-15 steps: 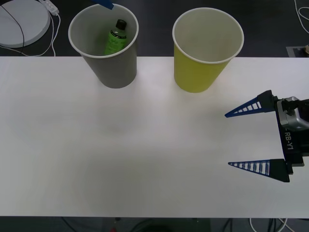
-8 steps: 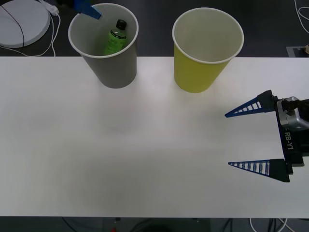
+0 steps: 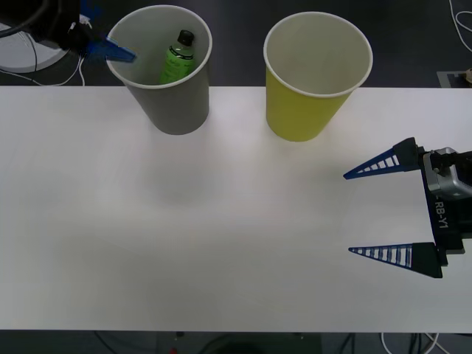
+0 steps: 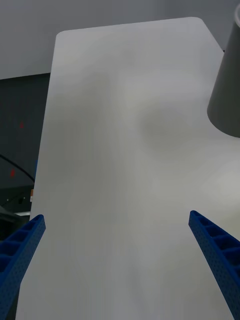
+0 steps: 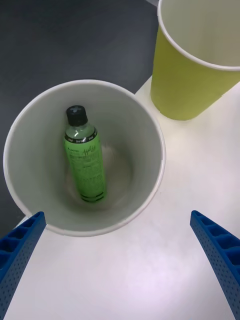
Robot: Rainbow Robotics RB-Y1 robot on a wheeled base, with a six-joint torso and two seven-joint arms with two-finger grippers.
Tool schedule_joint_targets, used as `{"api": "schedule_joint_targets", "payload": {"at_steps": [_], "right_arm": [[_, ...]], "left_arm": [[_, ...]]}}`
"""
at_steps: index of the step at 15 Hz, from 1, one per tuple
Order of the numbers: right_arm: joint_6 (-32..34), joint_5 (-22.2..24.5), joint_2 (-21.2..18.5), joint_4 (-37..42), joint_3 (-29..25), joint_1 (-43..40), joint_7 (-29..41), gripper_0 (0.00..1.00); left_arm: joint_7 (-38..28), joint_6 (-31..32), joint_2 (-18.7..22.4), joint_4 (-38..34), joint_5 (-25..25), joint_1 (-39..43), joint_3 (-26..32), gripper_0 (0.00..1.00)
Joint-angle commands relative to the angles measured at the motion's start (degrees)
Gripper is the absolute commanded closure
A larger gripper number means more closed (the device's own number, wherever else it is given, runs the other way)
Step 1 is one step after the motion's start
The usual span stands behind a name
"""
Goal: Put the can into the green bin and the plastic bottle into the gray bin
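Plastic bottle (image 5: pixel 84 158), small and bright green with a black screw cap, leans inside the large tapered gray paper-cup bin (image 3: pixel 171 103) at the far left of the white surface (image 3: pixel 221 221). Beside it, apart, stands the large yellow-green paper-cup bin (image 3: pixel 304 110), white within. Left claw (image 5: pixel 120 260) hangs above the gray bin, fingers spread wide and empty. Right claw (image 3: pixel 382 212) hovers well above the surface's right side, also wide open, holding nothing
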State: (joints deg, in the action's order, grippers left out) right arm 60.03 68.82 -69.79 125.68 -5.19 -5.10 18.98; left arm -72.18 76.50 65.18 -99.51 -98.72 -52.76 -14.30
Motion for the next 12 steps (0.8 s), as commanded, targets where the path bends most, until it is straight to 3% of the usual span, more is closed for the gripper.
{"api": "schedule_joint_targets", "payload": {"at_steps": [1,7,12], "right_arm": [[0.00,0.00,0.00,0.00,0.00,0.00,0.00,0.00],[0.00,0.00,0.00,0.00,0.00,0.00,0.00,0.00],[0.00,0.00,0.00,0.00,0.00,0.00,0.00,0.00]], "left_arm": [[-0.06,-1.62,1.44,-4.91,1.07,7.32,4.81,0.00],[0.64,-4.08,1.53,-18.44,1.42,27.54,19.05,0.00],[6.09,-9.53,1.53,-25.21,2.12,41.51,24.06,0.00]]}}
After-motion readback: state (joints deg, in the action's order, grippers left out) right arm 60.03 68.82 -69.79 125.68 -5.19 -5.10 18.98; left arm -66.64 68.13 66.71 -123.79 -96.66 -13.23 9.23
